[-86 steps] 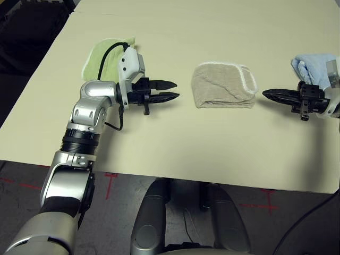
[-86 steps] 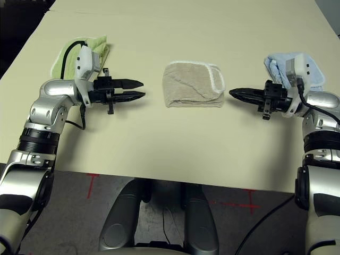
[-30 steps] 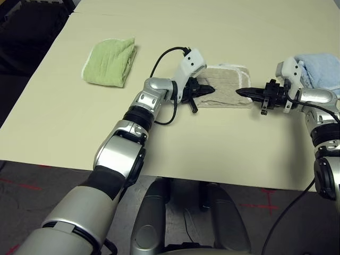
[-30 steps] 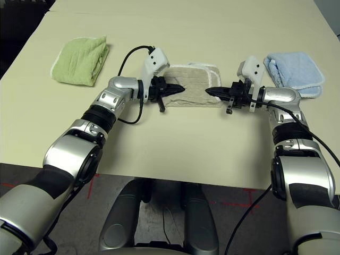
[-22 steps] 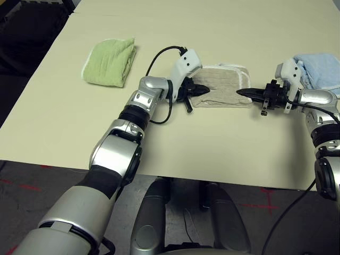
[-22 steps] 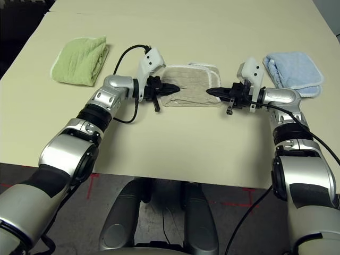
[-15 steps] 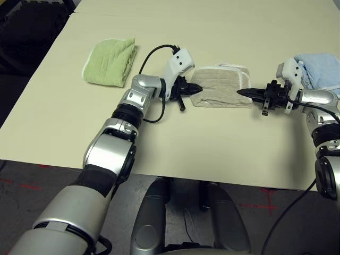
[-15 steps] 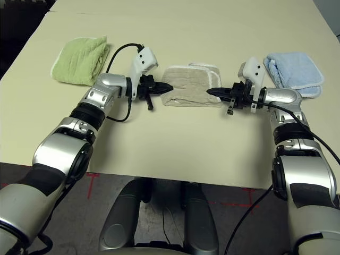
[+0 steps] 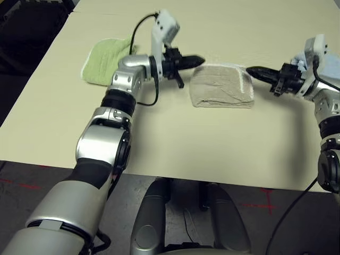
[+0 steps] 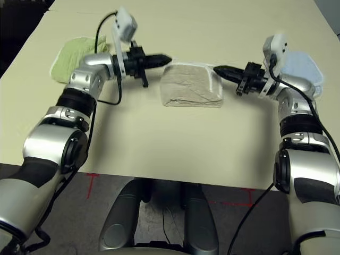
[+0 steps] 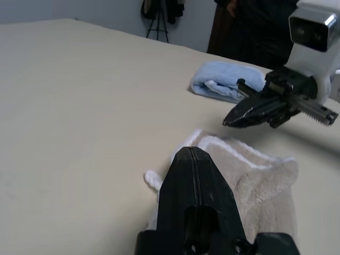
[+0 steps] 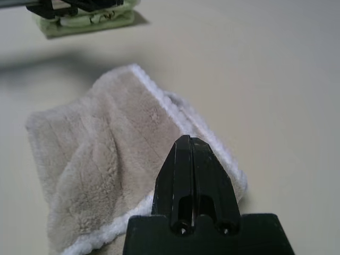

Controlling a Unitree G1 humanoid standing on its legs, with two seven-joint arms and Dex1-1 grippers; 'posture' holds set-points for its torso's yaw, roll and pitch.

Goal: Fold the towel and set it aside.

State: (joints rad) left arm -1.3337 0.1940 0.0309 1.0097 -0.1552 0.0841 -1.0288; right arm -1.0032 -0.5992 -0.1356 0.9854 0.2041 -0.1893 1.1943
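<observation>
Item one: the towel (image 9: 221,86), beige terry with white stitched edging, which I see lying folded in a compact bundle on the table (image 9: 175,143), roughly mid-table between my two arms. A small white loop pokes out at its left side in the left wrist view. It rests flat, and nothing grips it.

Item two: left gripper (image 9: 197,60). I have it above the table just left of the towel's far left corner, pointing right. Its two black fingers are pressed together with nothing between them.

Item three: right gripper (image 9: 251,70). It hangs just right of the towel's far right corner, pointing left toward the other gripper. Its fingers are likewise pressed tight together and hold nothing. From its wrist camera the towel lies directly beyond and below the tips.

Item four: light green towel (image 9: 101,61), folded, at the far left of the table, partly behind my left forearm.

Item five: light blue towel (image 10: 299,65), folded, at the far right, behind my right wrist.
</observation>
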